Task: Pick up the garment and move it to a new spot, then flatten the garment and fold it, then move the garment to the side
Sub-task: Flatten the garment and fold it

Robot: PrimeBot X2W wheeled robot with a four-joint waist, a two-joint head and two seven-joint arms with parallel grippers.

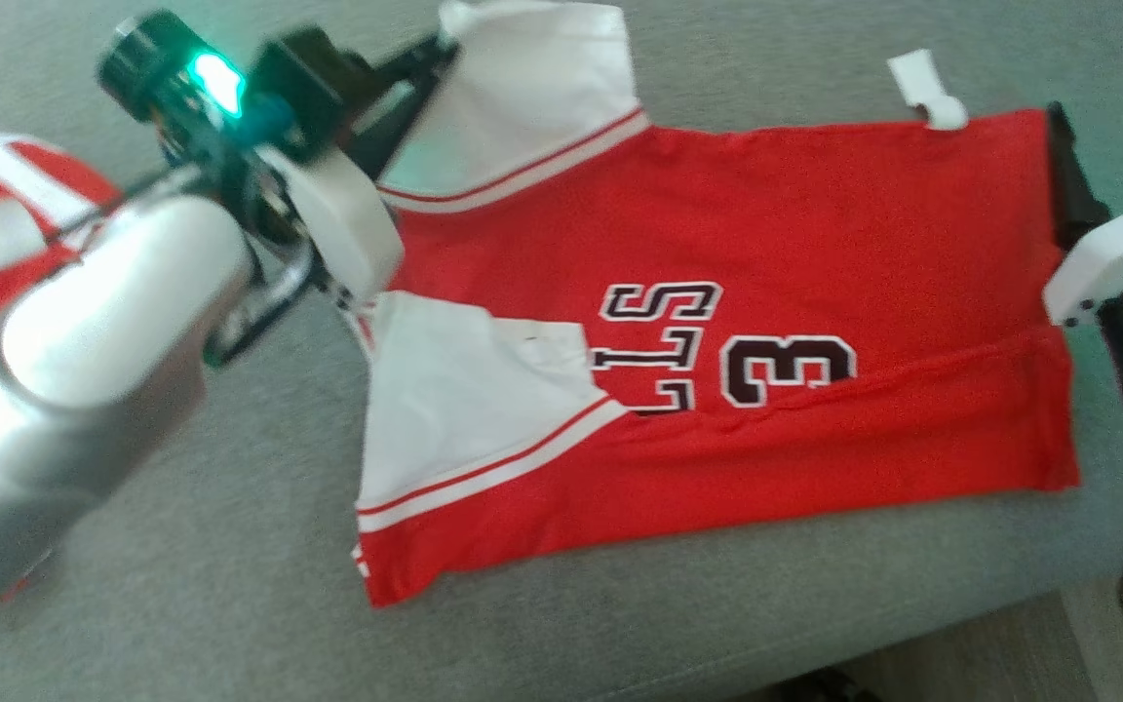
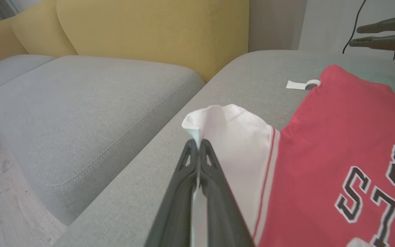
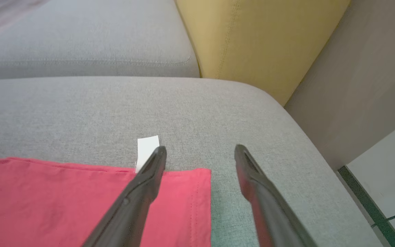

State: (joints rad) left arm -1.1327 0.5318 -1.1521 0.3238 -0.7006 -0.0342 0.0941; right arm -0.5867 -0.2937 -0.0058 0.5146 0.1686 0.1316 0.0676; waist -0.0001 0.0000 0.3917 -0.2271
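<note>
The garment (image 1: 737, 292) is a red jersey with white sleeves and dark lettering, spread on a grey cushion (image 1: 230, 546). My left gripper (image 1: 440, 54) is shut on the edge of the far white sleeve (image 1: 532, 88); in the left wrist view the closed fingers (image 2: 197, 151) pinch that sleeve (image 2: 235, 137), lifting its edge slightly. My right gripper (image 1: 1103, 127) stands open over the jersey's far right corner; in the right wrist view its gripper (image 3: 201, 154) straddles the red hem corner (image 3: 183, 199) beside a white tag (image 3: 146, 148), with nothing held.
A second red and white cloth (image 1: 6, 224) lies at the left edge behind my left arm. Yellow back cushions (image 2: 142, 31) and another grey seat (image 2: 81, 113) sit beyond. The cushion's front edge drops to a wooden floor (image 1: 1010, 653). A tag (image 1: 927, 88) sticks out.
</note>
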